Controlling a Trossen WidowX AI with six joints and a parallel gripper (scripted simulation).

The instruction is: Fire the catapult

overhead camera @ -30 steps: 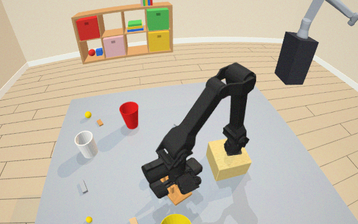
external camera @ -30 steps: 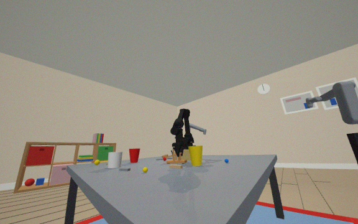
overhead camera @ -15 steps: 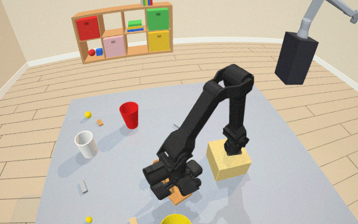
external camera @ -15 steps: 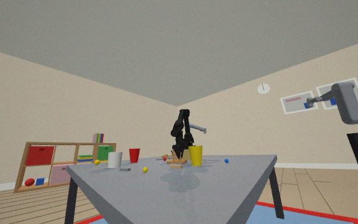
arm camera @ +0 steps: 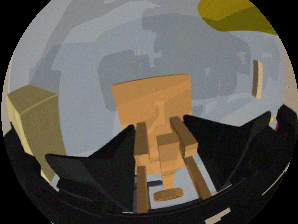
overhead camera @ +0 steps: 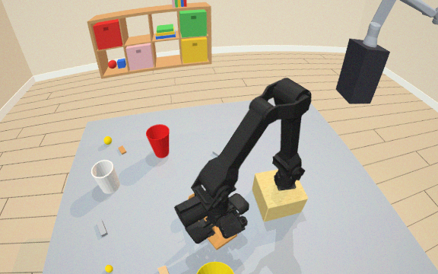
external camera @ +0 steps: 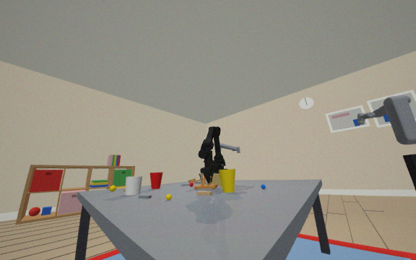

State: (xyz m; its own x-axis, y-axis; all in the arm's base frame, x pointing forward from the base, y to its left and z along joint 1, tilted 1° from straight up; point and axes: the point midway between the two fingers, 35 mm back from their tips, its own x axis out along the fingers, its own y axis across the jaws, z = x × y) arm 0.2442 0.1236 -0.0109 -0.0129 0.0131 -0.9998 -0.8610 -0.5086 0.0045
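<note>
The orange wooden catapult (overhead camera: pixel 222 240) (external camera: pixel 206 187) (arm camera: pixel 152 97) stands on the table beneath the arm. My gripper (overhead camera: pixel 214 228) (external camera: pixel 209 178) (arm camera: pixel 160 122) points down and is shut on the catapult, one finger against each side of its upright frame. The white mug (overhead camera: pixel 106 182) (external camera: pixel 133 185) stands upright at the table's left. A small red ball (external camera: pixel 191 184) lies near the catapult in the exterior view; the arm hides it in the top view. No ball is visible between the fingers. Part of the catapult is hidden by the gripper.
A red cup (overhead camera: pixel 160 141) (external camera: pixel 156 180) and yellow cup (overhead camera: pixel 216 269) (external camera: pixel 227 180) (arm camera: pixel 237 15) stand nearby. Two yellow balls (overhead camera: pixel 107 140) (overhead camera: pixel 109 269), a blue ball (external camera: pixel 263 186) and a grey block (overhead camera: pixel 102 228) lie around. The arm stands on a pale block (overhead camera: pixel 285 205) (arm camera: pixel 42 117).
</note>
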